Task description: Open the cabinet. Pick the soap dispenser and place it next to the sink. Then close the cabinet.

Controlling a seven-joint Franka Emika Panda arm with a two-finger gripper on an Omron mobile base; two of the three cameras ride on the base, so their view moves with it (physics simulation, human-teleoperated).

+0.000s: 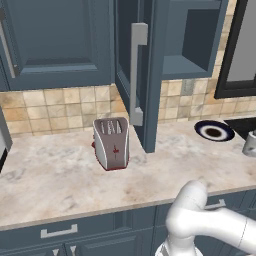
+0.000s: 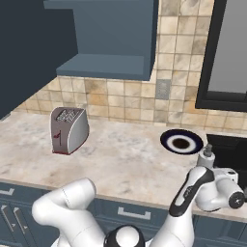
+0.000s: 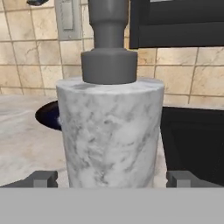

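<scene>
The soap dispenser [image 3: 111, 131], a grey marbled cylinder with a dark pump head, stands upright on the counter beside the dark sink [image 3: 192, 140]. It also shows at the counter's right end [image 2: 208, 154] [image 1: 249, 144]. My gripper [image 3: 112, 179] is open around the dispenser's base. Its fingertips [image 3: 43, 178] stand one on each side of the bottle with a small gap. The slate-blue cabinet [image 1: 195, 45] is open, and its door [image 1: 152, 75] swings out toward me with the grey bar handle [image 1: 137, 75] facing left.
A silver-and-red toaster [image 1: 111, 143] sits on the marble counter [image 1: 55, 175] left of the open door. A dark blue plate [image 1: 214, 131] lies near the wall between the door and the sink. A closed blue cabinet [image 1: 55, 40] hangs at upper left.
</scene>
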